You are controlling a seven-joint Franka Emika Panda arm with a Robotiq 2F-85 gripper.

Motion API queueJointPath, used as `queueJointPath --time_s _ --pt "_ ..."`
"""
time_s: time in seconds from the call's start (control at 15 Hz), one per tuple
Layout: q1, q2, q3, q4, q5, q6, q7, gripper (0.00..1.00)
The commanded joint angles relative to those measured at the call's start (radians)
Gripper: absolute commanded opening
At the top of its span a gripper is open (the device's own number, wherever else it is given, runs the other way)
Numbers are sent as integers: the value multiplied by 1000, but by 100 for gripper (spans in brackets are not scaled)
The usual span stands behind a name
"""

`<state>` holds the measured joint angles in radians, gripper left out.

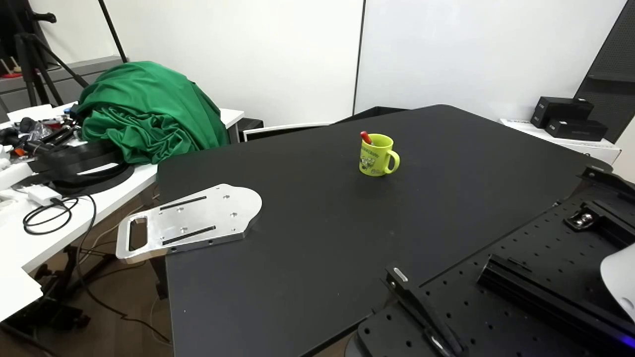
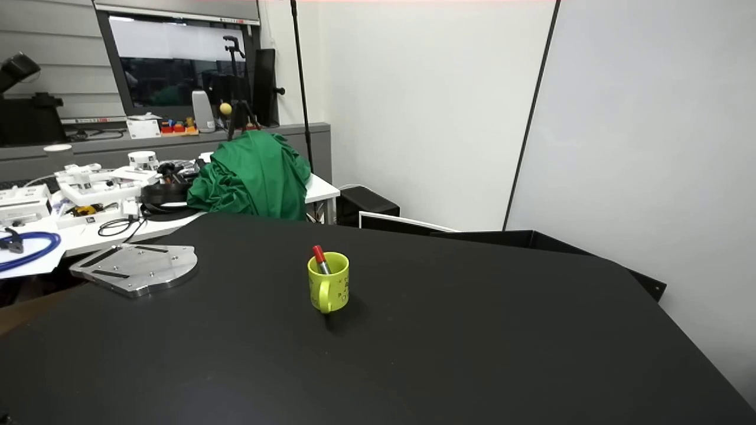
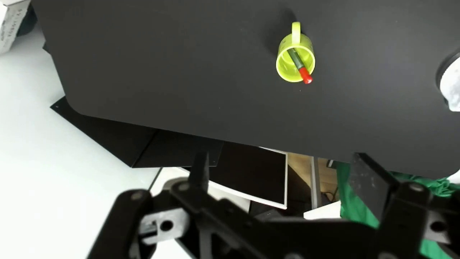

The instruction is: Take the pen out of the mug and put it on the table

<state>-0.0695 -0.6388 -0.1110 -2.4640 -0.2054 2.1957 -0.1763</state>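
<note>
The yellow-green mug stands upright on the black table. It shows in both exterior views and in the wrist view. The table also shows in all views. The pen, with a red end and a grey-dark body, leans inside the mug, its red end sticking out above the rim. Its lower part is hidden in an exterior view. My gripper is open with nothing between its fingers. The gripper is not in view in either exterior view.
A silver metal plate lies at the table's edge. Green cloth sits on a cluttered white desk. A black perforated board borders the table. A white wall stands behind; black boxes lie beside it.
</note>
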Motion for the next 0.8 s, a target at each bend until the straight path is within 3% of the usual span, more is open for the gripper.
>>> queueJointPath --time_s 0.0,0.2,0.4,0.47,0.53,0.73 --pt "53 248 -165 179 103 -48 -258 100" --pt "90 428 -240 294 131 -119 -406 100" --pt "121 614 -238 431 142 -201 -480 100" --pt "127 677 -228 482 140 -232 -497 100" --pt "72 739 -152 531 146 -260 -517 100" --pt "56 898 -56 679 124 -333 -572 100"
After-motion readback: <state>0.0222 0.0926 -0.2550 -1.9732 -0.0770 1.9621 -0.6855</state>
